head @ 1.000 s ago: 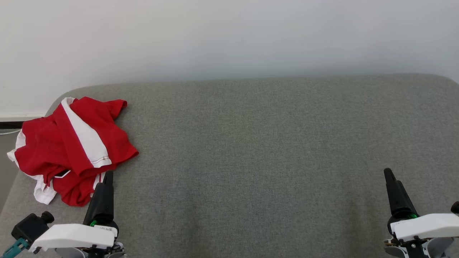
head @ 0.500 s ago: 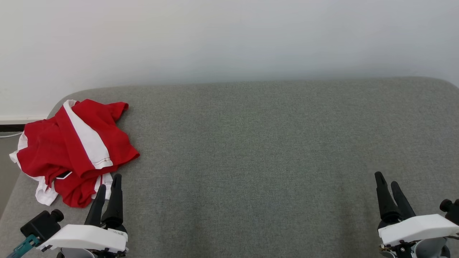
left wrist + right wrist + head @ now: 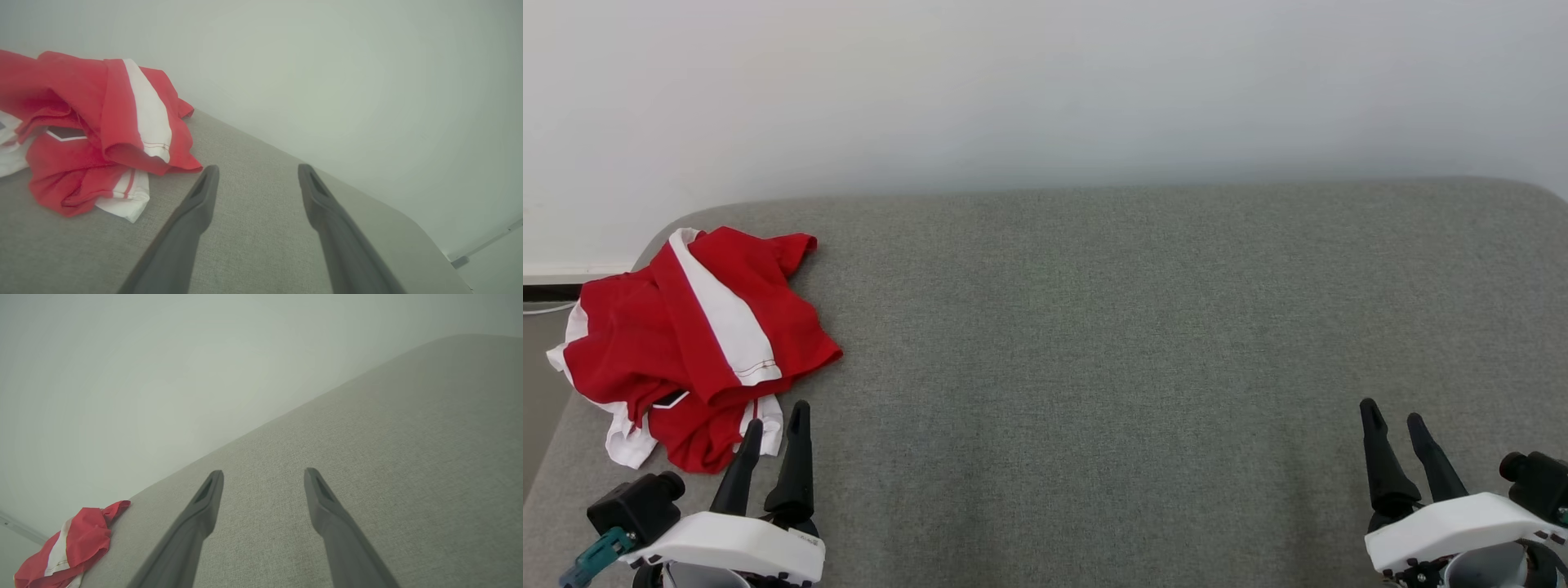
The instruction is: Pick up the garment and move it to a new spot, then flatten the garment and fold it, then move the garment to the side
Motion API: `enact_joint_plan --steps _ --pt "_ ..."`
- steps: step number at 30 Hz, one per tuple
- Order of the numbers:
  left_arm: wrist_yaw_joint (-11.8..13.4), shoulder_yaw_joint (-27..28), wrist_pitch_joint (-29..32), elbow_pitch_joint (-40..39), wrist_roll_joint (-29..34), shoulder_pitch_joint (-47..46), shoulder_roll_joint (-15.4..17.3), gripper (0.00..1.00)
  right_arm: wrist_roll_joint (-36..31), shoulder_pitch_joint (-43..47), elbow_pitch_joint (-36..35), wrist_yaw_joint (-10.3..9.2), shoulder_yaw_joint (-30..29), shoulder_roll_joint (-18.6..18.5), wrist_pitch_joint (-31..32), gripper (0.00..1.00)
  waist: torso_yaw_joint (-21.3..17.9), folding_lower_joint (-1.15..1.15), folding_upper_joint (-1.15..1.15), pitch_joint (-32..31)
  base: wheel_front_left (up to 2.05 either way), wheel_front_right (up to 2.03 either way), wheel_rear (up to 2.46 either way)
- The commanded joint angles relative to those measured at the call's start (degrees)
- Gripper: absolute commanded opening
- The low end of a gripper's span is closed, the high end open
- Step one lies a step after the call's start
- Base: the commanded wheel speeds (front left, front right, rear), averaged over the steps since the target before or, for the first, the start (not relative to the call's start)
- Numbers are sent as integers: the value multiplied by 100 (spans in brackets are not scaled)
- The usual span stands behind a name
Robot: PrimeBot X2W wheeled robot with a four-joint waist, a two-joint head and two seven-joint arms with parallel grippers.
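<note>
On coarse grey surface (image 3: pixel 1094 327) | garment (image 3: pixel 686 343): crumpled red-white cloth heap

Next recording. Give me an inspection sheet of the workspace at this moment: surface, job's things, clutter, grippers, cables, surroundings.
Surface: grey fabric-covered surface with rounded far corners, bare apart from the garment.
Job's things: red and white garment, crumpled in a heap at the far left corner, its left side reaching over the edge; not yet flattened or folded.
Clutter: nothing seen.
Grippers: left gripper jaws open, holding nothing, just beside the garment's near hem; right gripper jaws open, holding nothing, over bare surface at the near right.
Cables: a thin pale line low at the far left, possibly a cable; too small to tell.
Surroundings: plain pale wall behind, with a dark strip at its foot.
</note>
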Motion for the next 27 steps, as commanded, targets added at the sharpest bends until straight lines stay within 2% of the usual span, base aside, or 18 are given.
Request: enact_joint_plan --steps 1,15,27 --pt "27 85 -91 -140 193 -270 92 100 -256 -242 -131 1 91 -91 -118 100 3 0 0 -4 0 0 0" --pt "295 -94 -195 -164 1386 -234 265 100 -1511 -234 -108 1 180 -56 -353 100 -11 0 0 -66 0 0 0" --pt "480 -150 -185 -213 2139 -146 308 100 -2584 -150 -196 1 173 15 -555 100 -18 0 0 -112 0 0 0"
